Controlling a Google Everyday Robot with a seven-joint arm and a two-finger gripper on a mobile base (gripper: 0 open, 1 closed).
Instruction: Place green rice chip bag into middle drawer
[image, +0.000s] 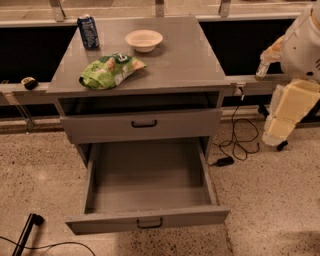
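Note:
The green rice chip bag (110, 70) lies crinkled on the grey cabinet's top (180, 60), at the front left. The middle drawer (147, 200) is pulled fully open at the bottom and is empty inside; its low front panel carries a small black handle (150, 223). The taller-fronted drawer (142, 125) above it is open only a crack. My white and cream gripper shows, at the right edge beside the cabinet, well away from the bag. My gripper is open.
A blue can (89, 31) and a white bowl (144, 40) stand at the back of the cabinet top. Black cables and a plug (235, 147) lie on the speckled floor to the right. A black rod (27, 232) lies at the bottom left.

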